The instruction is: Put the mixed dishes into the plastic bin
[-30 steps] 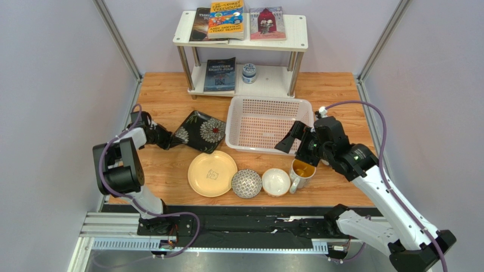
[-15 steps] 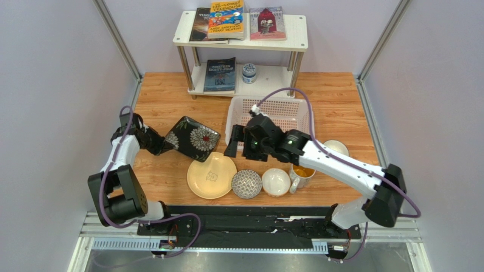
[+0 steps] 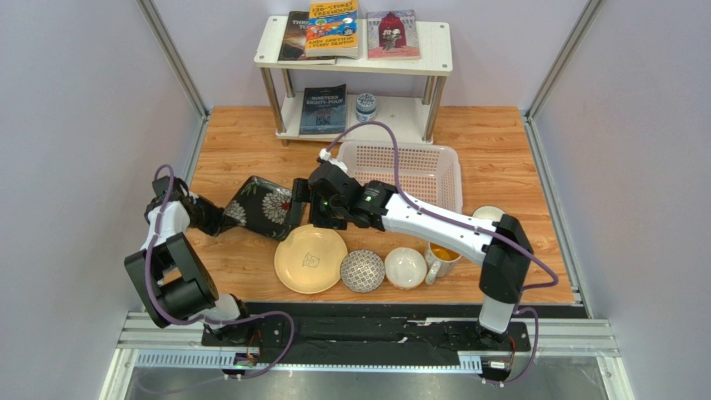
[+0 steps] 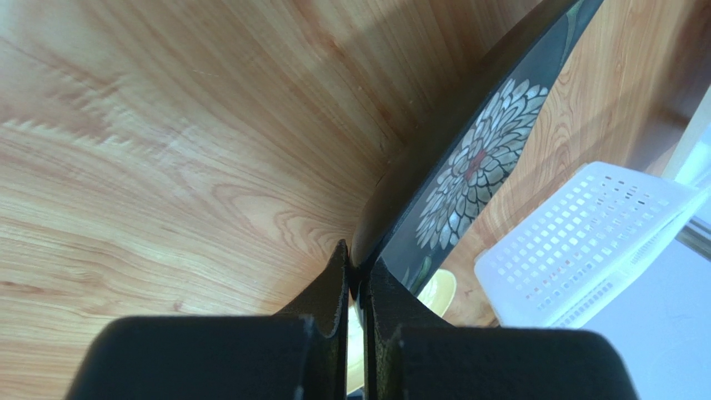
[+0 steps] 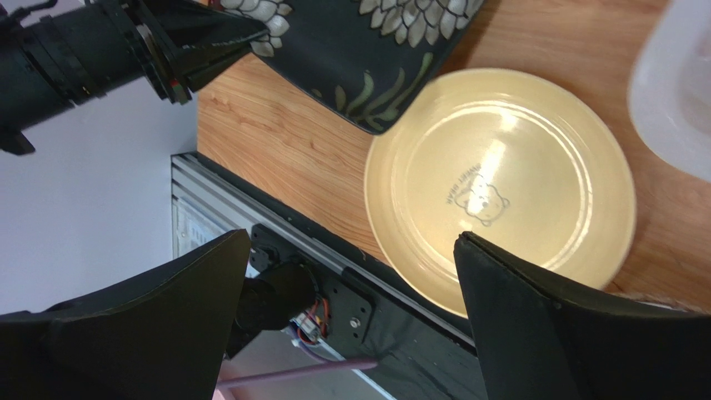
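Wooden table point(image 3: 242, 133): left claw point(image 4: 357, 260) pinches floral plate point(image 3: 265, 207) at nine o'clock, right claw point(image 5: 352, 240) spread by yellow plate point(image 5: 501, 187), caption illegible

The left gripper point(image 3: 214, 218) pinches the left corner of the black floral plate point(image 3: 265, 208), which sits tilted over the wooden table point(image 3: 242, 137). The right gripper point(image 3: 302, 204), reaching across with fingers spread wide (just beside the floral plate's right edge), hangs above the yellow plate point(image 3: 311, 260). A patterned bowl point(image 3: 362, 270), white bowl point(image 3: 405, 267) and mug point(image 3: 441, 253) line up rightward, in front of the white basket point(image 3: 413, 171).
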You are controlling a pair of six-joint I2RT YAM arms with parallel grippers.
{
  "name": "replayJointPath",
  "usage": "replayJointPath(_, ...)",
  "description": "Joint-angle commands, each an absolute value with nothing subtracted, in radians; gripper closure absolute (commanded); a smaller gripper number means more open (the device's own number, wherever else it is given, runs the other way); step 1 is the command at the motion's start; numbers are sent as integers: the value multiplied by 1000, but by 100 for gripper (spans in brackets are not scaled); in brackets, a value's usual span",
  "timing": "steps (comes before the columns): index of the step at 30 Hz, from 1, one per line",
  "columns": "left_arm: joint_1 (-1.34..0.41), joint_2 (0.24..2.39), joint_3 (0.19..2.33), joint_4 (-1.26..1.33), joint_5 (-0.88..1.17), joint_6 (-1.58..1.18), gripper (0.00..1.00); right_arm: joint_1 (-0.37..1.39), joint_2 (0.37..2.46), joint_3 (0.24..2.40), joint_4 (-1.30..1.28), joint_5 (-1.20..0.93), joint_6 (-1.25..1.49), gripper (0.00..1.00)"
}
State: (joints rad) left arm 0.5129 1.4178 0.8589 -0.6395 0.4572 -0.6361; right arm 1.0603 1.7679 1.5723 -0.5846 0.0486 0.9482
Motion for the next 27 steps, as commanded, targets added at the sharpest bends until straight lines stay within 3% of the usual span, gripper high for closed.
replayJointPath(1, 561, 1394, 858, -630, 532, -607, 100, 1065, 1909, 1747, -604, 57, 965, 0)
replayJointPath(6, 626, 1399, 824, -606, 566, -632, 100, 1063, 2081, 1943, -670, 55, 960, 0)
replayJointPath(27, 663, 1367, 801, -640, 506, -614, 100, 989, 2371, 2161, -695, -60, 1054, 1)
